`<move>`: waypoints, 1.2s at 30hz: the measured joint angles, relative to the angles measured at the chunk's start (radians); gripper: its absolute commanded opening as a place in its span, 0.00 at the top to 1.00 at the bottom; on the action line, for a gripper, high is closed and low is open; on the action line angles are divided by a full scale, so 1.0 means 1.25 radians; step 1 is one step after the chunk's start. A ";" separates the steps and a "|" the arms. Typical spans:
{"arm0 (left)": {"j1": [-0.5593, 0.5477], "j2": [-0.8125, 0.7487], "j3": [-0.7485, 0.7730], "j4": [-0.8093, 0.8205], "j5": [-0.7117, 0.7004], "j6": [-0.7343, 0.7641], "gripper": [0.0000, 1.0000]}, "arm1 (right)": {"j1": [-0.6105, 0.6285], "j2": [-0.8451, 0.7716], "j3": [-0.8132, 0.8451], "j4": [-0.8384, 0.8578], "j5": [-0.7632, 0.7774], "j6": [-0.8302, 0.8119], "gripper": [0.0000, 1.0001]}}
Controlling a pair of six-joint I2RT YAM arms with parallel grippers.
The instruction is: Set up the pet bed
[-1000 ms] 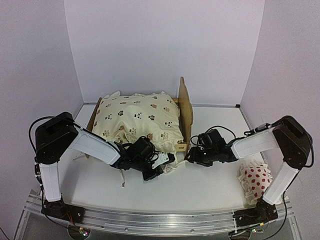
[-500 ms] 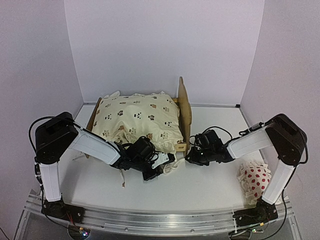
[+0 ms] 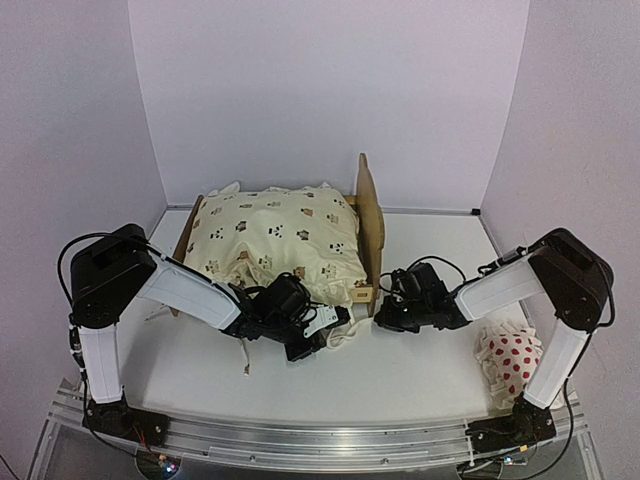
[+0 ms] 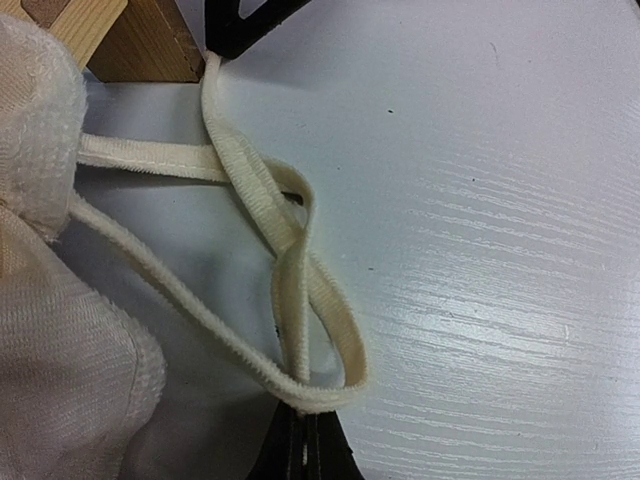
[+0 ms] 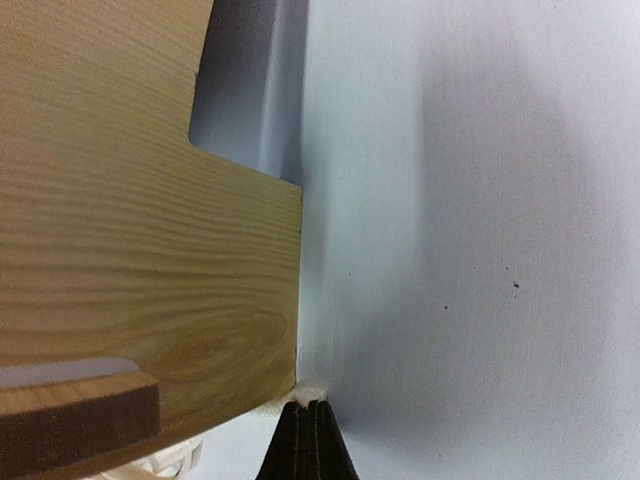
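LEFT JAWS are pressed fully together on a looped cream tie [image 4: 300, 250] that runs off the animal-print cushion [image 3: 280, 235], low over the white table [image 3: 410, 375]. The right jaws are closed tight too, their tips at a lower near corner of the pet bed [image 5: 150, 250]. A sliver of cream cloth shows at the tips; they hold it. The pet bed sits mid-table toward the back wall, cushion heaped in it, one scalloped end board upright on its right. A red-dotted pillow [image 3: 512, 360] lies beside the right arm.
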 measured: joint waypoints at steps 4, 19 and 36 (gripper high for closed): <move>0.000 0.000 0.000 -0.002 -0.003 -0.016 1.00 | 0.000 -0.037 -0.039 -0.004 0.012 -0.017 1.00; -0.001 -0.039 -0.003 -0.101 -0.077 -0.122 1.00 | -0.008 -0.190 -0.160 -0.077 0.065 -0.053 1.00; 0.004 -0.095 -0.022 -0.168 -0.164 -0.241 1.00 | -0.192 -0.326 -0.152 -0.133 0.049 -0.077 1.00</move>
